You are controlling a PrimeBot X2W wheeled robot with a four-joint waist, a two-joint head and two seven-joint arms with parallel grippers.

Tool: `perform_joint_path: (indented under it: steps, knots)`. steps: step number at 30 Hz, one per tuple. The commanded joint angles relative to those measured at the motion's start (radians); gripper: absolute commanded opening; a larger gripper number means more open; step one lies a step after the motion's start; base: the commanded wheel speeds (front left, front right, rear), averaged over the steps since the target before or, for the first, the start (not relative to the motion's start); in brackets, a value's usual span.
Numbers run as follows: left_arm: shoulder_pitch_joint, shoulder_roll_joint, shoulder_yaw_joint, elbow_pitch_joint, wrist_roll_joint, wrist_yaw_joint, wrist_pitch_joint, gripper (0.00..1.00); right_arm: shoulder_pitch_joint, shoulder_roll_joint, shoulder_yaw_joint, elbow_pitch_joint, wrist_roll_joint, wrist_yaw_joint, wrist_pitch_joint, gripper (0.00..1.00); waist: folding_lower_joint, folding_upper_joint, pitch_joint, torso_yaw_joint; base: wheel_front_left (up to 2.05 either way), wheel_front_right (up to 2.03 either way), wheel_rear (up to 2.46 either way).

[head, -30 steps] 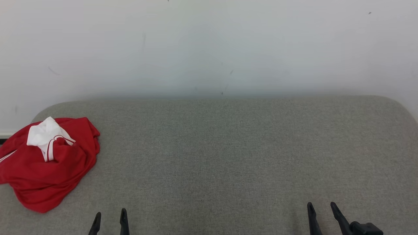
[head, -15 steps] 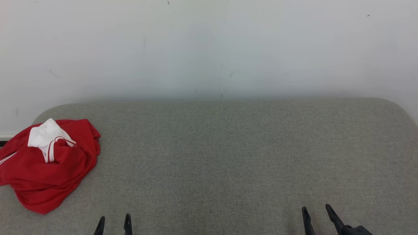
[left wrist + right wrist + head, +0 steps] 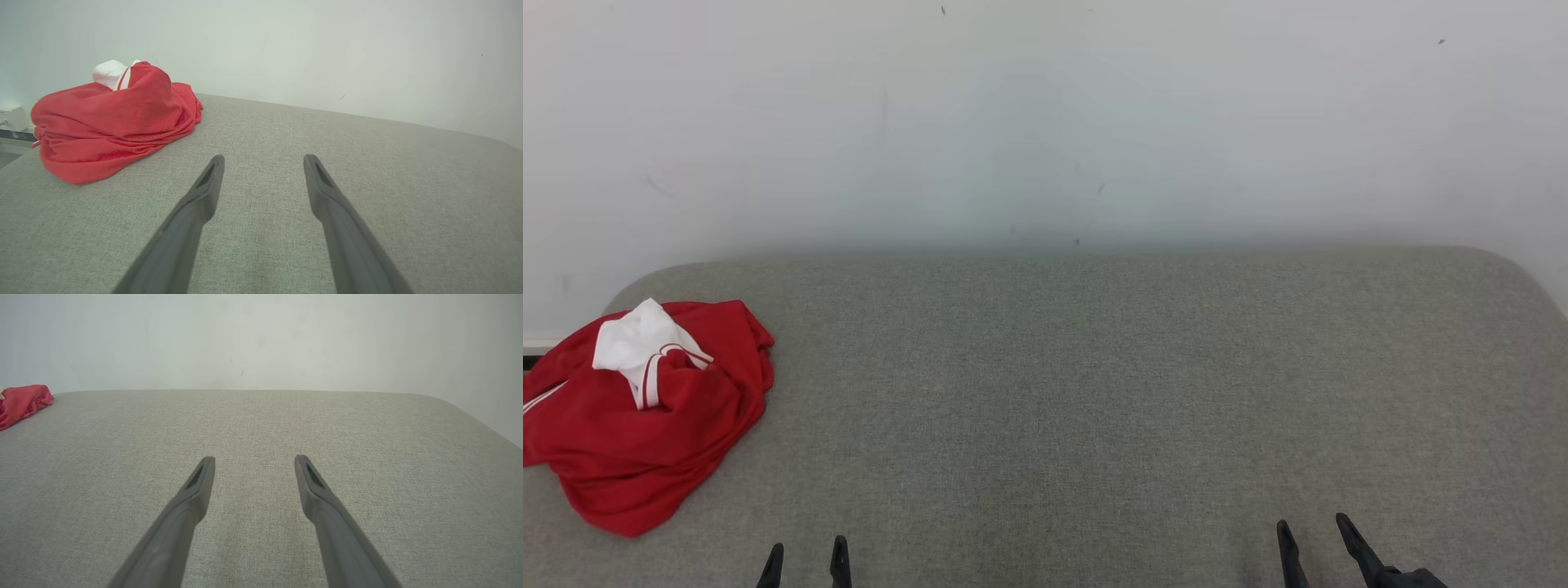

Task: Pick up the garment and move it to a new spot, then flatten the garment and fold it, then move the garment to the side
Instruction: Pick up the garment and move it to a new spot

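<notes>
The garment (image 3: 645, 425) is a red top with white trim, crumpled in a heap at the far left of the grey cushioned surface (image 3: 1094, 392). The left wrist view has the garment (image 3: 114, 122) at its upper left, well beyond the fingertips. My left gripper (image 3: 805, 549) sits open at the bottom edge of the head view, to the right of the heap and nearer to me, holding nothing. Far to the right, my right gripper (image 3: 1312, 527) is also open and empty. A red edge of the garment (image 3: 22, 402) peeks in at the left of the right wrist view.
A plain white wall (image 3: 1045, 122) rises directly behind the grey surface. The surface has rounded far corners, and its left edge runs under the heap. A pale strip and a dark gap (image 3: 531, 351) lie beyond the left edge.
Both grippers have slid down toward the bottom edge of the head view, each only slightly. The picture has shifted down slightly. The garment lies as before.
</notes>
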Motion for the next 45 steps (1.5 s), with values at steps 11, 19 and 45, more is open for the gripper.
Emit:
perform_joint_path:
  steps: [11, 19, 45]
  knots:
    - [0.000, 0.004, 0.011, -0.006, -0.011, 0.006, -0.004, 1.00, 0.021, -0.002, -0.006, -0.013, 0.010, 0.003, -0.001, 1.00, 0.0001, 0.0000, 0.002, 0.035, 0.00, 0.00, 0.00]
    - [0.013, 0.004, 0.034, -0.017, -0.012, 0.006, -0.004, 1.00, 0.025, -0.002, 0.000, -0.012, 0.021, 0.003, -0.001, 1.00, 0.0001, 0.0000, 0.002, 0.134, 0.00, 0.00, 0.00]
    - [0.027, 0.003, 0.153, -0.048, 0.012, -0.010, -0.004, 1.00, -0.022, -0.002, 0.071, 0.003, 0.066, 0.003, -0.001, 1.00, 0.0001, 0.0000, 0.034, 0.470, 0.00, 0.00, 0.00]
